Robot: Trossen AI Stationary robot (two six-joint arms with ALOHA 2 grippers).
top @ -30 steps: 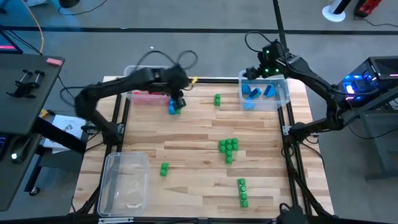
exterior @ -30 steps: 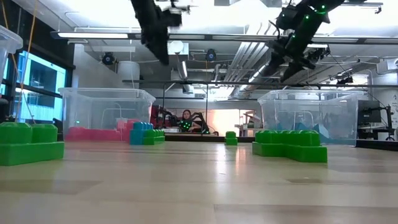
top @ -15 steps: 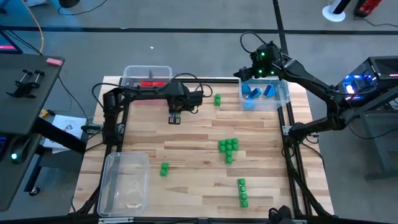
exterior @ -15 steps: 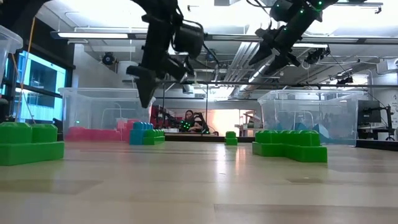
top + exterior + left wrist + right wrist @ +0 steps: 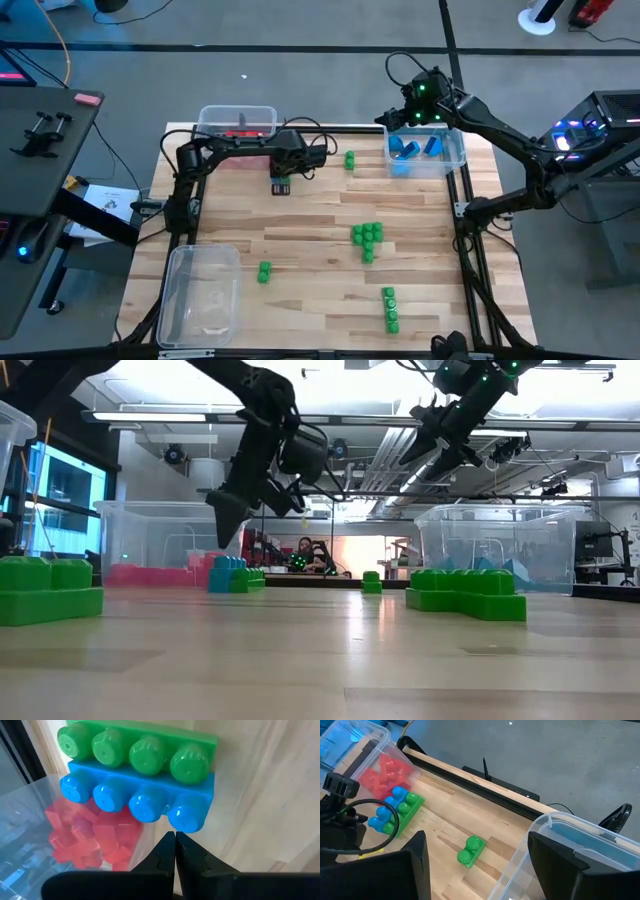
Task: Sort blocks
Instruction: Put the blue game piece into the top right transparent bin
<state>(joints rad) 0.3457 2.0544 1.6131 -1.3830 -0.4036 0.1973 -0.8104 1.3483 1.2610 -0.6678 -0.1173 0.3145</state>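
Note:
A joined blue and green block cluster (image 5: 140, 780) lies on the table beside the clear bin of red blocks (image 5: 95, 840). My left gripper (image 5: 175, 836) is shut and empty, its tips just short of the cluster's blue side. In the low view the left gripper (image 5: 228, 520) hangs above that cluster (image 5: 236, 574). In the high view the left gripper (image 5: 281, 187) covers it. My right gripper (image 5: 485, 870) stands open and empty, high over the rim of the bin with blue blocks (image 5: 415, 148). Loose green blocks (image 5: 367, 237) sit mid-table.
More green blocks lie near the back (image 5: 349, 159), left of centre (image 5: 264, 271) and at the front right (image 5: 390, 308). The red-block bin (image 5: 238, 118) stands back left. An empty clear bin (image 5: 200, 295) sits front left. A black rail frames the table.
The left arm swung down to the blue and green cluster, and its fingers closed on nothing. The right gripper shifted slightly left above its bin.

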